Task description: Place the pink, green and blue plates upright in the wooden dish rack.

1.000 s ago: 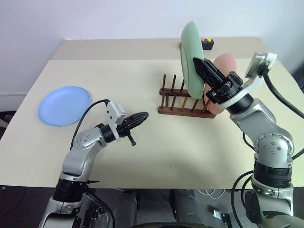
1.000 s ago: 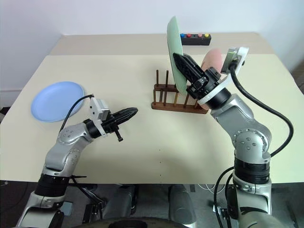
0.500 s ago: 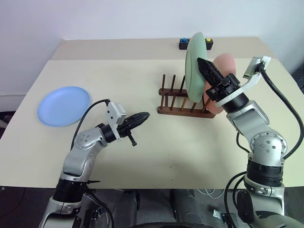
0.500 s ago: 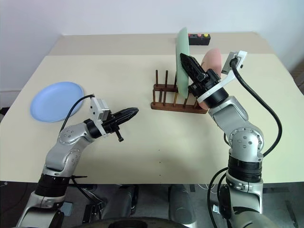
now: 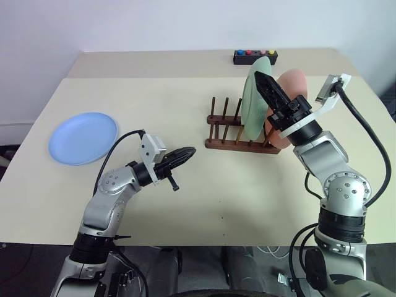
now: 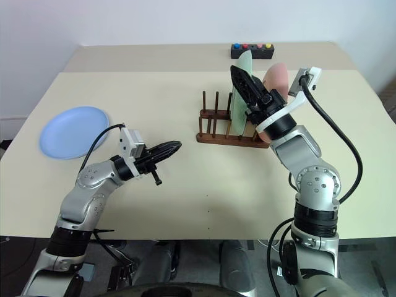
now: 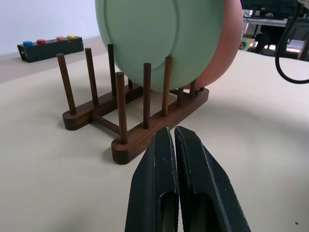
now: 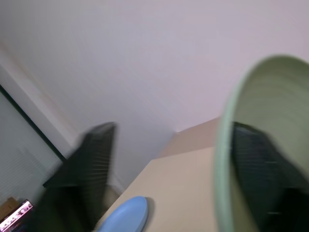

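The green plate [image 5: 252, 99] is standing upright between the pegs of the wooden dish rack [image 5: 238, 132], just beside the pink plate [image 5: 289, 102], which is occupying the slot at the rack's right end. The right gripper [image 5: 267, 93] is straddling the green plate's upper rim with its fingers spread wide, one on each face, so it is no longer clamping the plate. The left gripper [image 5: 179, 156] is hovering above the tabletop with its fingers pressed together and nothing between them, pointing toward the rack. The blue plate [image 5: 83, 137] is lying flat near the table's left edge, well apart from the rack.

The main risk is coming from the withdrawal: if a spread finger is catching the rim on the way out, it could be dragging the green plate off its pegs, tipping it against the pink plate, or shifting the light rack itself. The blue plate, lying flat, is also looking awkward to pick up by its shallow rim.
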Controlling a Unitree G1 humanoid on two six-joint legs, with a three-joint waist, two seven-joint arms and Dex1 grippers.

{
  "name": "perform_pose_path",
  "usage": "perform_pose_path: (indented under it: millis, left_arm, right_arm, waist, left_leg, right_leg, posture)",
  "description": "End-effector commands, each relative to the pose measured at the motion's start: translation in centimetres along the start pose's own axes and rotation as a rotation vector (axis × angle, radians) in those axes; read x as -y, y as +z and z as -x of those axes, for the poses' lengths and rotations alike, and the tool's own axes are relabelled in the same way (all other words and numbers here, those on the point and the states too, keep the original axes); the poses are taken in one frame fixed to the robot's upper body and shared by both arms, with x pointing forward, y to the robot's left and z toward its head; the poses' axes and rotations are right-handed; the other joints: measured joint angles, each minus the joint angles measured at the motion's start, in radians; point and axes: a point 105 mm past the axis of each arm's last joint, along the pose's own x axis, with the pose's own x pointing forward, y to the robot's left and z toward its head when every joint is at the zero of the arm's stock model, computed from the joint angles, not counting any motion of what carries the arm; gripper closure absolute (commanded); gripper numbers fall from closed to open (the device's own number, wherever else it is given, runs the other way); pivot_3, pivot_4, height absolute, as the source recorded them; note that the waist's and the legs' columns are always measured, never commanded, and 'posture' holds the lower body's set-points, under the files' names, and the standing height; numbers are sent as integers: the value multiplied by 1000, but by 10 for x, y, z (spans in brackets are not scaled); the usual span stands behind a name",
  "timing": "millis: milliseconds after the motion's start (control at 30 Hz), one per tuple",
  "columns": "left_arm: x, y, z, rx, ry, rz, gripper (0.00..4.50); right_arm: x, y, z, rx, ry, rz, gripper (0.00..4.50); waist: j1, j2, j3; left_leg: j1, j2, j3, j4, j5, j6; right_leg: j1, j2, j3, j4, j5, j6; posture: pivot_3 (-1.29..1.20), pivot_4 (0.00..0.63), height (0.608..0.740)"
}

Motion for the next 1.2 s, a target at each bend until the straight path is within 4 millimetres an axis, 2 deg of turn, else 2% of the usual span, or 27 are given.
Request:
perform_pose_path:
  millis: [33,333,667,800,1000,1200]
  left_arm:
    - [2,11,-2,33,-11,-38,4408]
    - [2,10,-2,29,-13,-38,4408]
    - [3,9,-3,20,-12,-42,4408]
    - [3,9,-3,17,-14,-42,4408]
    - [3,7,-3,9,-17,-41,4408]
    - [3,6,-4,7,-20,-43,4408]
  right_arm:
    - [-13,16,-4,50,45,65,39]
    - [-15,16,-6,7,50,194,39]
    - [-15,10,4,-127,82,335,39]
    - [-17,10,8,-184,105,452,39]
    - [-13,20,13,-216,106,545,39]
    - [-1,7,16,-305,74,589,39]
  waist:
    - [0,0,0]
    - [0,0,0]
    - [1,0,0]
    - [1,0,0]
    - [1,-1,0]
    - [3,-1,0]
  left_leg:
    - [0,0,0,0,0,0]
    - [0,0,0,0,0,0]
    - [-1,0,0,-1,0,0]
    - [-1,0,0,-1,0,0]
    - [-1,0,0,-1,0,0]
    - [-1,0,0,-1,0,0]
  right_leg:
    - [0,0,0,0,0,0]
    - [0,0,0,-1,-1,-1]
    - [-1,0,0,-1,-1,-2]
    - [-1,0,0,-2,-1,-2]
    - [-1,0,0,-2,-1,-2]
    - [0,0,0,-2,-1,-2]
  posture:
    - [0,150,734]
    - [0,150,734]
    - [0,150,734]
    - [0,150,734]
    - [0,150,734]
    - [0,150,734]
